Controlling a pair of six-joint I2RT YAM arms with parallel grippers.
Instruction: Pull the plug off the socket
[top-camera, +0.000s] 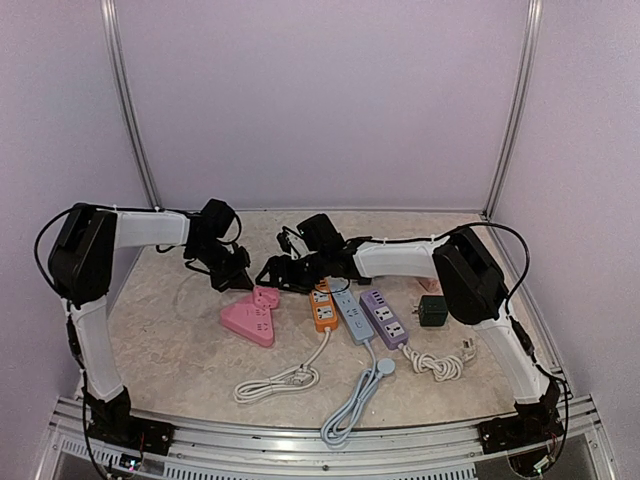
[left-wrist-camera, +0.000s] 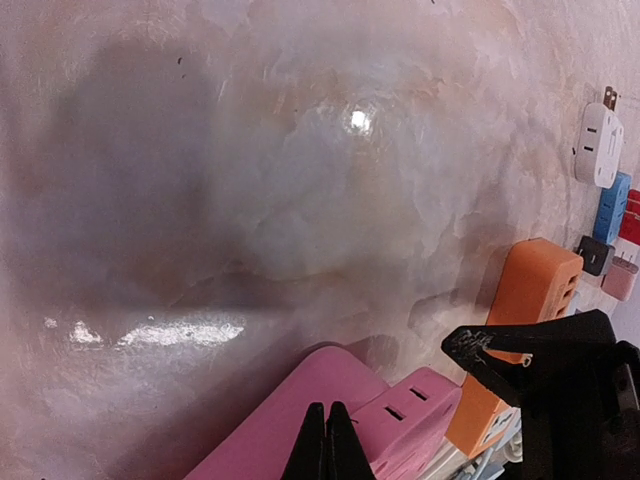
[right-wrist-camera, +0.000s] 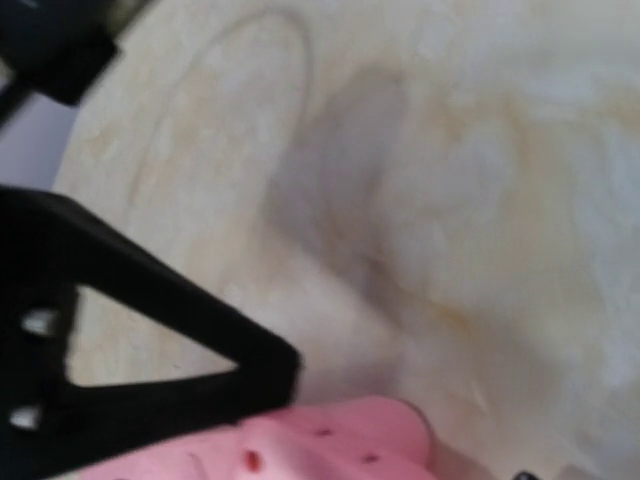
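Right gripper (top-camera: 274, 276) hangs with jaws well apart, holding nothing, just above the pink plug (top-camera: 265, 297); I see the left gripper (left-wrist-camera: 327, 430) pinched together, empty. Plug sits on the far tip of the flat pink triangular socket (top-camera: 245, 322), which points toward the back wall.

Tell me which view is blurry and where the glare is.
Right wrist view: blurred all over, even the pink power strip. Left wrist view: sharper, but two bright glare patches sit on the table, with a broad shadow beside them. Top external view: sharp and evenly lit.
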